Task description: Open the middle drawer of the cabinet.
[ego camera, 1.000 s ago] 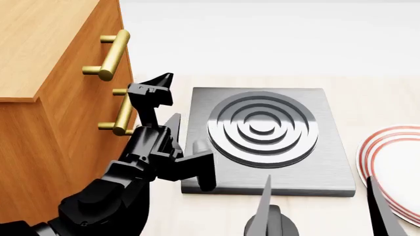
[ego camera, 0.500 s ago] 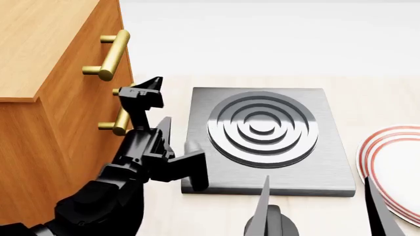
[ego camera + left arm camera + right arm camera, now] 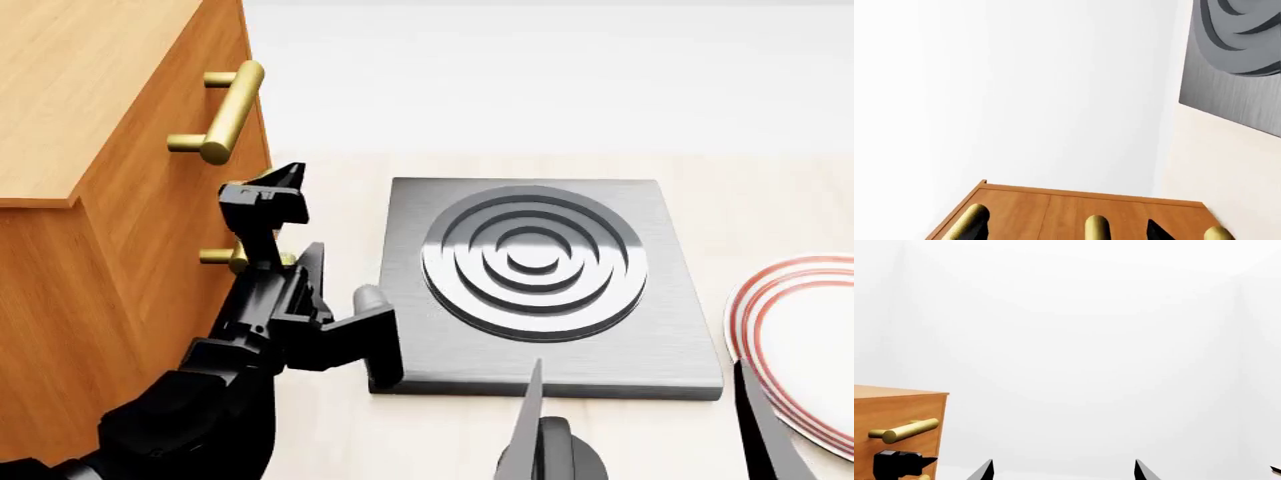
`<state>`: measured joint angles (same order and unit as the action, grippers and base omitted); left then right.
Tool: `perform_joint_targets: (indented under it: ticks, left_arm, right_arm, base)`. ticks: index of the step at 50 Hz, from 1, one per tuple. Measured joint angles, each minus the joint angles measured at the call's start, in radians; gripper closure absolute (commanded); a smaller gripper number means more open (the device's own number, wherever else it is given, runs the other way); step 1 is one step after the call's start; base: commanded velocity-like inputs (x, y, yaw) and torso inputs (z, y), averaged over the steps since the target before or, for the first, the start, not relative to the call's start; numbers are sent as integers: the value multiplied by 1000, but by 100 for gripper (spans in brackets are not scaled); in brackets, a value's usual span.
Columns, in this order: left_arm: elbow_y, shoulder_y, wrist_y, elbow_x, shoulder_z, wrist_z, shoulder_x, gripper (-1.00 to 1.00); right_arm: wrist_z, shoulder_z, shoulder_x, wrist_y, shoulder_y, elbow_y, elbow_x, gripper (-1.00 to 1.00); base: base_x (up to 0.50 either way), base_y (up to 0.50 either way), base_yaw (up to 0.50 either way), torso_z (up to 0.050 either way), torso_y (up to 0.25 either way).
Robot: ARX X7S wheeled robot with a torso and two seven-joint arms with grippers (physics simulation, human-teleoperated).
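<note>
No readable text, labels, brands, numbers or signs in any view. Cabinet fronts plain wood; brass handles unmarked. Hotplate beside cabinet bears only concentric rings, no lettering. Plate beyond hotplate shows red rim stripes only.

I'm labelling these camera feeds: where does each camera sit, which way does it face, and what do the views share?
Head view: on the robot's head, looking forward and down at the boxy orange-brown wooden cabinet and grey square hotplate; left pincer and right pincer show.
Left wrist view: on the left arm, facing the cabinet front, brass bar handles end-on; black fingertips show.
Right wrist view: on the right arm, facing the white background; its fingertips show.
Shared: all three show the cabinet.
</note>
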<state>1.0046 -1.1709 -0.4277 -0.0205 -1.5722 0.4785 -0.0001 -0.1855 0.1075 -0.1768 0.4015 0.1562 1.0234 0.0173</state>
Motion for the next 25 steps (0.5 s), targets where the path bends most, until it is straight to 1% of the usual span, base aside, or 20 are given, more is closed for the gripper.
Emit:
perform_joint_targets:
  ticks: [25]
  left_arm:
    - [37, 10, 32, 24, 2, -9, 0, -100]
  right_arm:
    - [-18, 18, -17, 0, -6, -9, -5, -100]
  base:
    - [0, 0, 0, 0, 0]
